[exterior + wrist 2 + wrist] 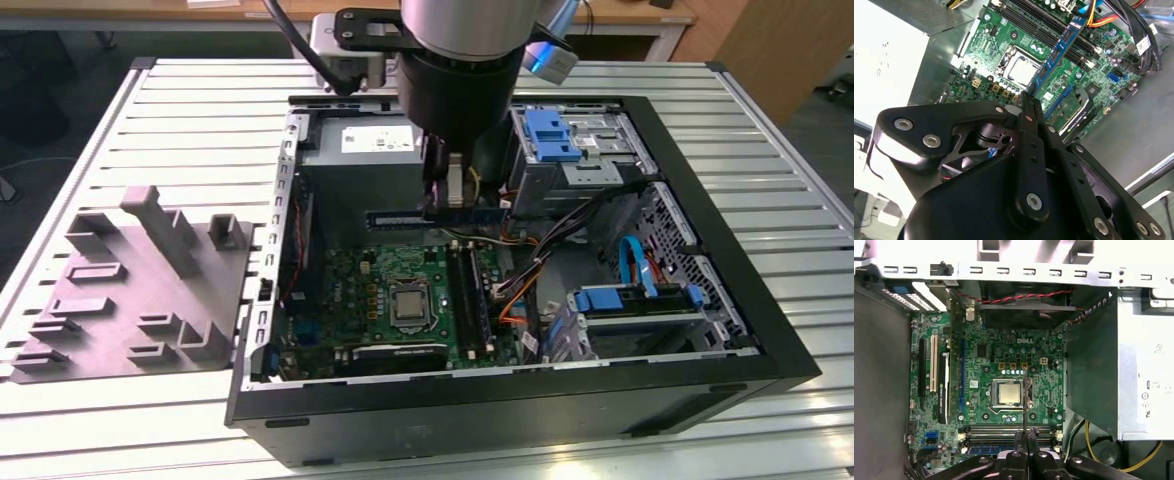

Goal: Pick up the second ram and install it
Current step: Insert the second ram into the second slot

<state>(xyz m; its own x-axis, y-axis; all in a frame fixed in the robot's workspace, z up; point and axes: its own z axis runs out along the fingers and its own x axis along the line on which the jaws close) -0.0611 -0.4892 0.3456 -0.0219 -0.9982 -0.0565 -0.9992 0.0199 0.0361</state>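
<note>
The second ram [400,216], a long dark blue-green stick, hangs level above the green motherboard [360,290] inside the open computer case. My gripper [451,205] is shut on its upper edge, just in front of the grey power supply [358,150]. In the second wrist view the ram [1061,47] runs out past the closed fingertips [1026,107]. The first wrist view has the ram [1025,400] edge-on as a thin line over the processor socket, above the gripper [1025,442]. The black memory slots [467,290] lie lower, nearer the case's front wall.
A blue-latched drive cage [554,135] and bundled cables [534,250] crowd the exterior view's right of the gripper. Orange wires [514,300] run beside the slots. A grey moulded fixture [134,290] lies on the slatted metal table [200,100] outside the case.
</note>
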